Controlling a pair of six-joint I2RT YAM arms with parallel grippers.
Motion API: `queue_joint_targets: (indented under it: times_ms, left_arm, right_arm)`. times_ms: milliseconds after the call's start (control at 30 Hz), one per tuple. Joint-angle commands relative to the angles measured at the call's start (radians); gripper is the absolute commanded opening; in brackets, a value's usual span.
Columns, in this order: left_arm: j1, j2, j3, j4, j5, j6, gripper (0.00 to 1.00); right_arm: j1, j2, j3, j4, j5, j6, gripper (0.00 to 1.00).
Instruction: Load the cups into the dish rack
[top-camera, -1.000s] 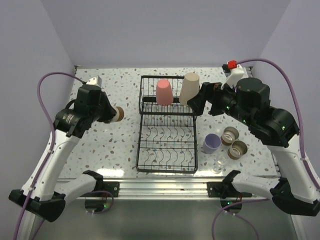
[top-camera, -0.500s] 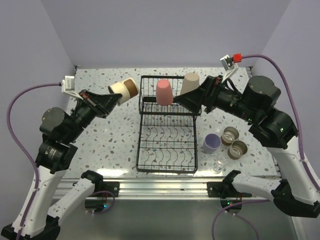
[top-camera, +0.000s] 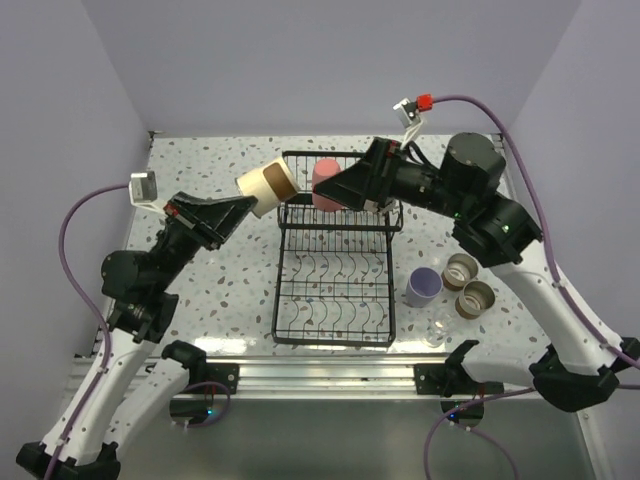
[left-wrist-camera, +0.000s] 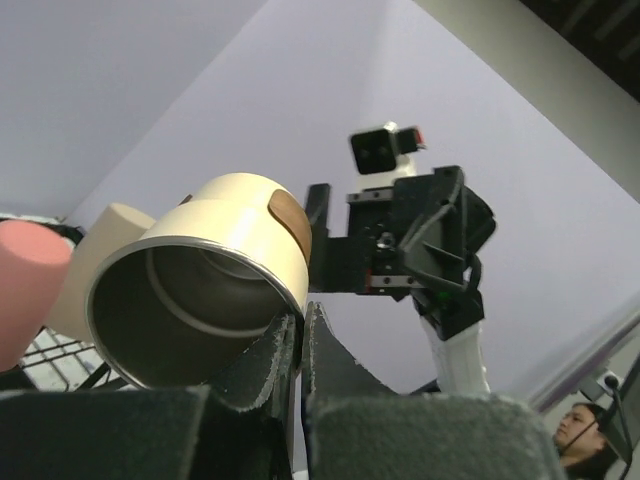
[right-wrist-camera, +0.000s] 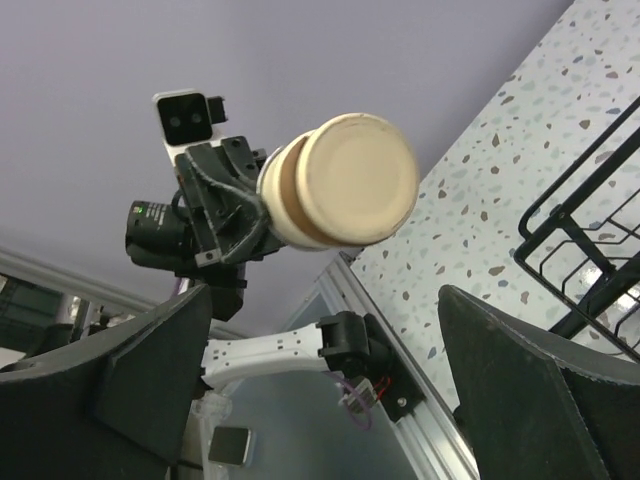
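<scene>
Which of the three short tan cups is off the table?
The cup in the left gripper, in the air on its side; the other two stand upright on the table.

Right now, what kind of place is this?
Probably a robot lab workcell, not a kitchen: arms bolted to a metal rail, plain walls boxing in a speckled table, a dish rack staged with cups.

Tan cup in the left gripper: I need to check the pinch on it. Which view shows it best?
Left wrist view: the tan cup is large in it, mouth toward the camera, rim pinched in the left gripper. The right wrist view shows only its base and side; the top view shows it small and sideways.
</scene>
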Motion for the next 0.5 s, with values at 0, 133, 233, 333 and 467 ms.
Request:
queue_joint_targets:
  times_ms: [0, 133, 233, 333, 467]
  left_arm:
    - [-0.003, 0.055, -0.048, 0.361, 0.099, -0.120, 0.00]
    - [-0.002, 0.092, -0.083, 0.477, 0.136, -0.172, 0.00]
    - [-0.002, 0.132, -0.108, 0.581, 0.173, -0.206, 0.00]
    - [-0.002, 0.148, -0.124, 0.629, 0.174, -0.215, 0.00]
    - [-0.002, 0.170, -0.126, 0.675, 0.196, -0.229, 0.00]
  right_arm:
    - [0.005, 0.068, 0.050, 0.079, -0.046, 0.030, 0.98]
    - [0.005, 0.129, 0.106, 0.099, -0.059, 0.031, 0.98]
    - [0.005, 0.152, 0.086, 0.157, -0.059, 0.051, 0.98]
    - [0.003, 0.161, 0.047, 0.203, -0.048, 0.085, 0.98]
    - [0.005, 0.154, 0.006, 0.230, -0.031, 0.112, 0.98]
